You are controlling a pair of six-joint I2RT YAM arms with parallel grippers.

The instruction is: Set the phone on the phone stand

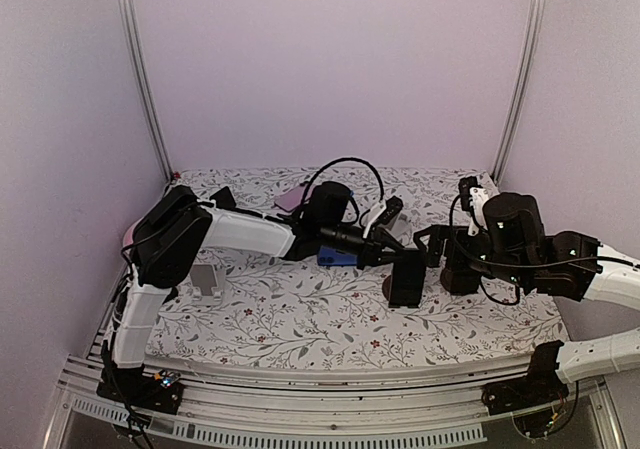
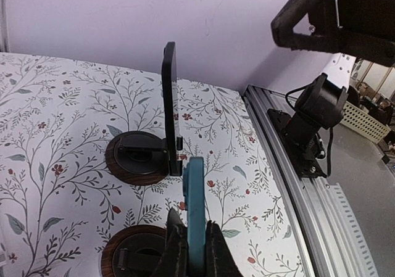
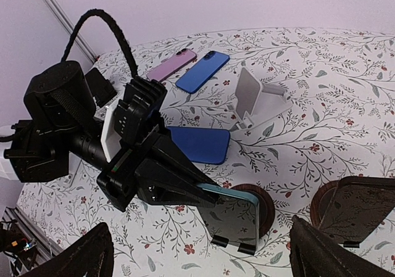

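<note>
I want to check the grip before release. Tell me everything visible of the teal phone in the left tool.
The phone is a slim slab with a teal rim and dark glossy face, leaning back. The left tool is shut on one edge, a finger on each face. It stands over a stand with a round wooden base; two black lips meet its lower edge, though whether it rests on them is unclear.

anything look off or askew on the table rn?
Nothing stands out. The left gripper holds the teal phone upright at the round-based stand; the other phones lie flat, the white stand is upright.
</note>
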